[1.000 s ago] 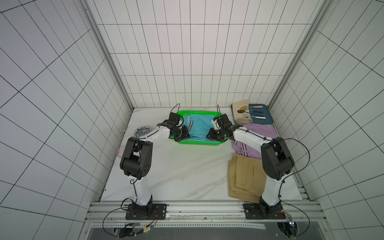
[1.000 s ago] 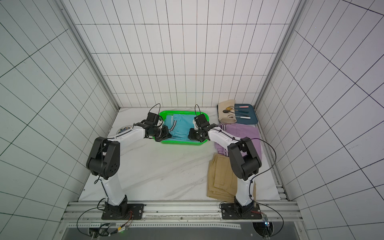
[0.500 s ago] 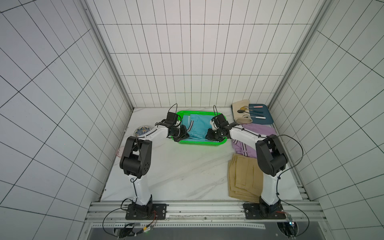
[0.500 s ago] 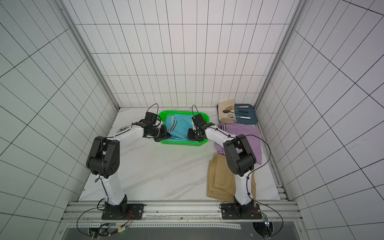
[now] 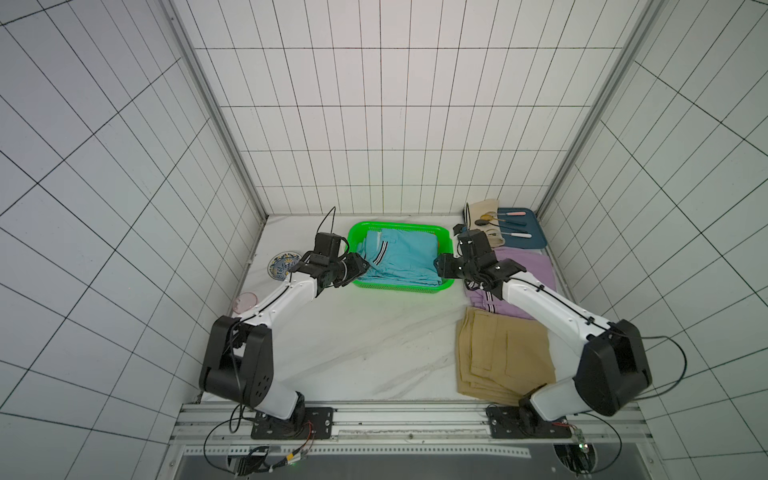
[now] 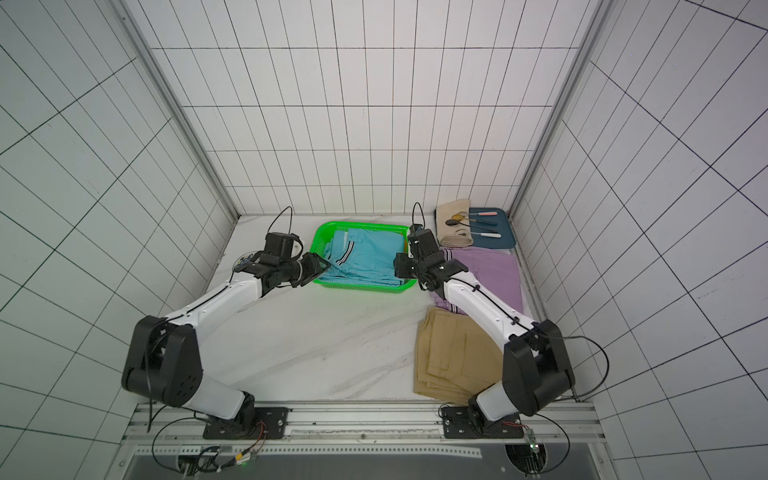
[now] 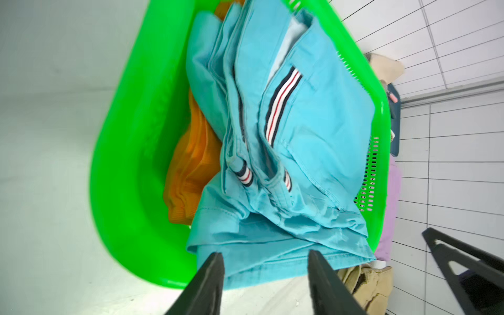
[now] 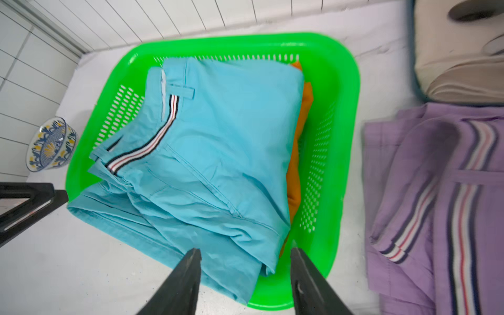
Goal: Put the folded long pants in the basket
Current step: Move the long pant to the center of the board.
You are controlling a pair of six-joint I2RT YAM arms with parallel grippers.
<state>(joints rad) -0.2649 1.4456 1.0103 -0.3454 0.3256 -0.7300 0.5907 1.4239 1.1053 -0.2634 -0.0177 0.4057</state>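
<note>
Lying in the basket (image 8: 349, 114) on top of orange (image 7: 191, 163): blue pants (image 8: 218, 152), near edge spilling over the near rim. Flanking that edge with jaws apart and clamped on nothing: left gripper (image 7: 264, 255) at the near-left corner, right gripper (image 8: 245, 249) at the near-right. Probably lilac (image 5: 525, 270) next, lying just right of the right gripper, well apart from the left, with khaki (image 5: 503, 357) nearer on the same side.
</note>
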